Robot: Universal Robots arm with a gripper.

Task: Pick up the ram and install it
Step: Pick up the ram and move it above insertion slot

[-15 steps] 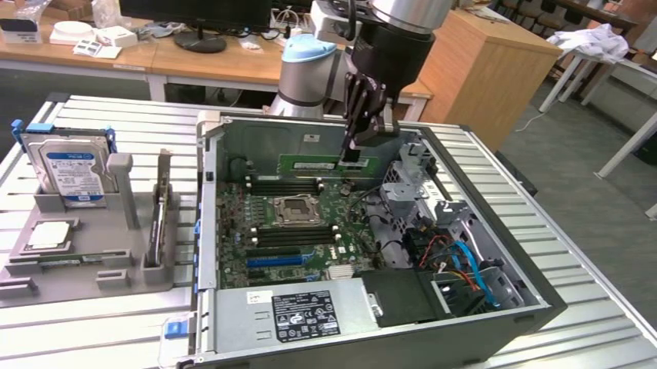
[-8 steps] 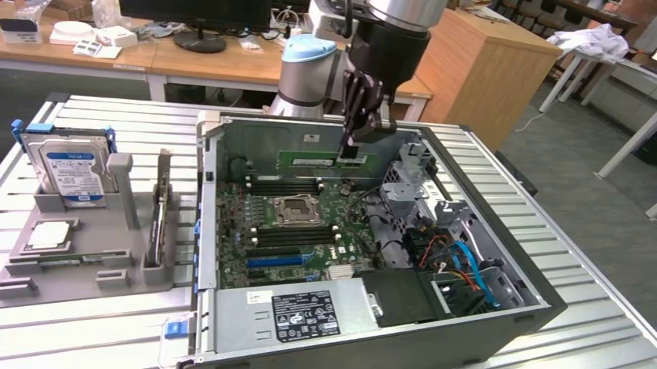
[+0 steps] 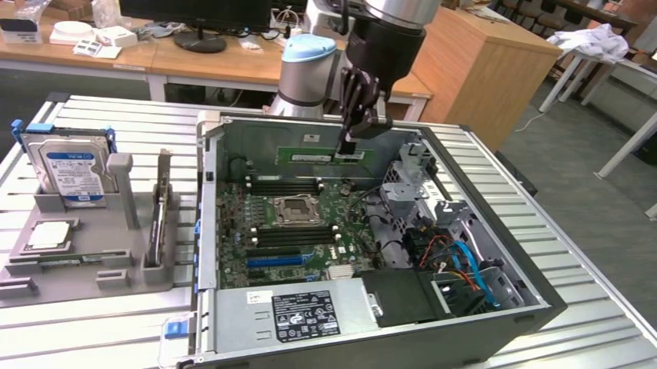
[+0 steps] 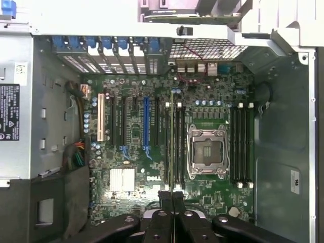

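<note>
The ram is a thin green stick held level above the open computer case, near its far wall. My gripper is shut on its upper edge. In the wrist view the ram shows edge-on as a thin line running out from my shut gripper. It hangs above the black memory slots beside the CPU socket. A second bank of memory slots lies on the socket's other side.
A grey fixture on the exterior view's left holds a silver-and-blue hard drive and a CPU. Inside the case are the power supply, a drive cage and coloured cables. Expansion slots lie beside the memory slots.
</note>
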